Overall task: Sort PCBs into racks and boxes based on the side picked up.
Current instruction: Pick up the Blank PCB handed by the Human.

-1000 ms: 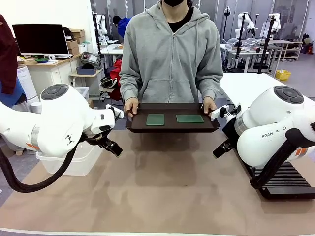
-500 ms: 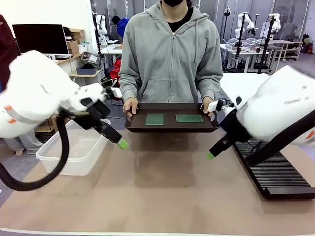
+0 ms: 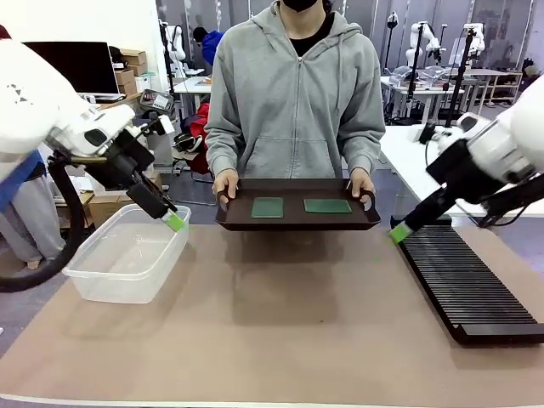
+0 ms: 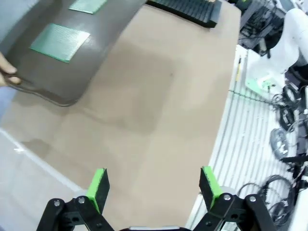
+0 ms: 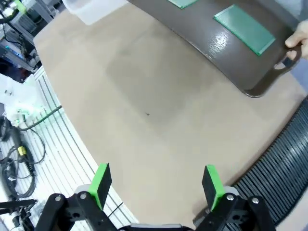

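Observation:
Two green PCBs [image 3: 268, 206] [image 3: 328, 206] lie flat on a dark brown tray [image 3: 297, 223] that a person holds by both handles at the table's far edge. My left gripper [image 3: 175, 222] hangs open over the far-right rim of the clear box [image 3: 127, 259], left of the tray. Right of the tray, my right gripper [image 3: 399, 232] is open above the far end of the black rack [image 3: 467, 285]. The left wrist view has the open gripper [image 4: 154, 185] well away from the PCBs [image 4: 60, 42]. In the right wrist view the open gripper [image 5: 156, 185] is far from the PCBs [image 5: 244, 29].
Bare brown tabletop [image 3: 289, 323] stretches between box and rack. The person's hands [image 3: 226, 181] grip the tray's ends. Cables and a white robot base [image 4: 269, 72] lie beyond the table's near edge.
Both arms have swung up and outward: the left gripper moved left to the box's rim, the right gripper moved right to the rack's far end. The tray and PCBs have stayed put.

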You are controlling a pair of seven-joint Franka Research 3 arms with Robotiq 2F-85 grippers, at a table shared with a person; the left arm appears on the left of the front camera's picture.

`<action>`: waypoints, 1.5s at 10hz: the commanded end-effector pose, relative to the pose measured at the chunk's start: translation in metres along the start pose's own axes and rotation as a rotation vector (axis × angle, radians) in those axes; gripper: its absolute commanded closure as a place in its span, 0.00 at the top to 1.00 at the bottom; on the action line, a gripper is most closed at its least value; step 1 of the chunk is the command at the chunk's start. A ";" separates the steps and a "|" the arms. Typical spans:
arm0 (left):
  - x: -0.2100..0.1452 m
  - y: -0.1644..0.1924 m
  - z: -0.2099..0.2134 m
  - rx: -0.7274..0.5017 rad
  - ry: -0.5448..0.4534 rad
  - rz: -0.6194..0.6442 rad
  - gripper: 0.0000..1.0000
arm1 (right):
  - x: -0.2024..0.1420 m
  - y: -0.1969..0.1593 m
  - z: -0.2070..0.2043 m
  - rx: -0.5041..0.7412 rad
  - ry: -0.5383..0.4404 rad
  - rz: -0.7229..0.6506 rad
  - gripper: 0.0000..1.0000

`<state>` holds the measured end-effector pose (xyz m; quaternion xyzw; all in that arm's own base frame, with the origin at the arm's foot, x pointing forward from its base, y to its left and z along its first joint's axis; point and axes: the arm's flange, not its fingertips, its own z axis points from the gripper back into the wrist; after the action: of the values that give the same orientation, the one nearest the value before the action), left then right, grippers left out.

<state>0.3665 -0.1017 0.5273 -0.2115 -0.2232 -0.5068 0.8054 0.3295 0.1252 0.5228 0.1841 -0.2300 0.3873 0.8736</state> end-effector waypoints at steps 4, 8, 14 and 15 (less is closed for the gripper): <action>0.002 0.005 0.053 0.294 -0.023 -0.073 1.00 | 0.002 -0.016 0.080 -0.070 -0.004 0.076 1.00; -0.009 0.016 0.101 0.368 -0.059 -0.006 1.00 | -0.008 -0.028 0.135 -0.151 -0.055 0.166 1.00; -0.013 0.021 0.115 0.367 -0.089 -0.001 1.00 | -0.009 -0.026 0.148 -0.169 -0.093 0.151 1.00; -0.013 0.021 0.115 0.367 -0.089 -0.001 1.00 | -0.009 -0.026 0.148 -0.169 -0.093 0.151 1.00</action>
<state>0.3636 -0.0176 0.6152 -0.0873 -0.3449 -0.4499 0.8192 0.3044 0.0277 0.6377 0.1101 -0.3181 0.4213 0.8422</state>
